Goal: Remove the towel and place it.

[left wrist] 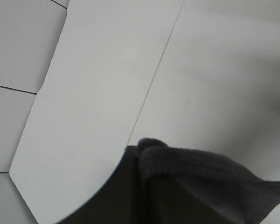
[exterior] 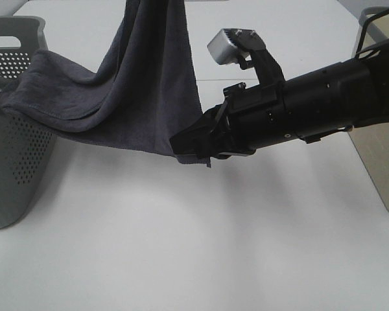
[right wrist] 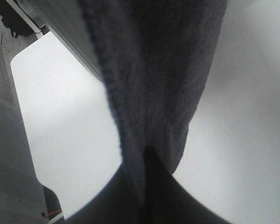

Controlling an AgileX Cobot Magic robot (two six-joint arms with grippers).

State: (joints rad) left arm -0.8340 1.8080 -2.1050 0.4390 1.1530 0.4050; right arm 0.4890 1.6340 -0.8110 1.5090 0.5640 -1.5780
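Jaws of right gripper (exterior: 189, 148) and left gripper (left wrist: 147, 161) pinch the towel (exterior: 136, 84); mid-removal, it next needs lifting off the basket (exterior: 13, 168).

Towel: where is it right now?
In the exterior high view the towel hangs left of centre, one end draped over the grey basket at the left edge, its lower corner pinched in the right hand.
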